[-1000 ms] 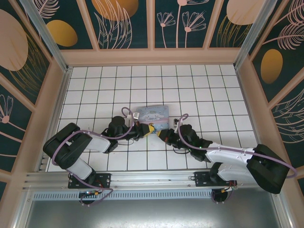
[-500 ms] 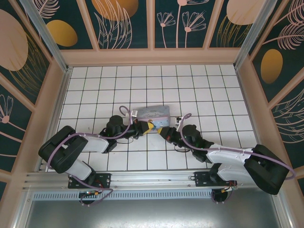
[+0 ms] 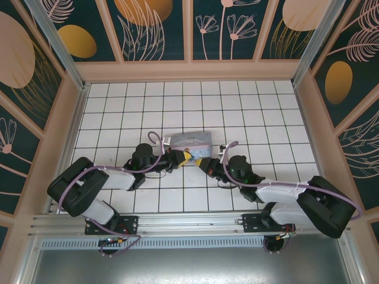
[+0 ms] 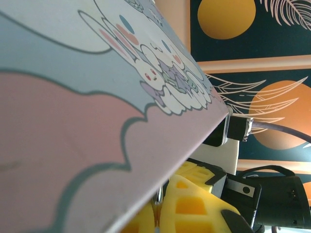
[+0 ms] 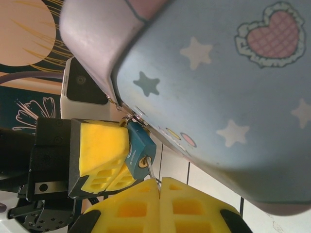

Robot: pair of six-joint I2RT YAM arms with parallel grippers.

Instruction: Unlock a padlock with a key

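Currently your right pincer (image 5: 158, 190) has its two yellow fingers pressed together on the key (image 5: 151, 170), a thin pale sliver that rises from the seam between the tips and meets the keyhole end of the padlock (image 5: 140, 144). How deep it sits in the keyhole you cannot tell. The padlock is a small dark-blue body, tilted, with its brass-ringed keyhole facing your right pincer. Your left pincer (image 5: 121, 162) comes in from the left of the right wrist view, and its fingers are clamped on the padlock's body, which sticks out past their tips. The padlock's silvery shackle (image 5: 127, 118) runs up to the edge of the pastel-blue cartoon-print box (image 5: 218, 92), touching a small metal fitting there. Seen from above, the two pincers meet tip to tip just at the box's near side, left pincer on the left and right pincer on the right, with both arms stretched low over the table (image 3: 177, 106). The box lies near the middle of the white gridded table. In the left wrist view the box's printed face spans the left side, and yellow fingers (image 4: 194, 204) show under its lower edge.
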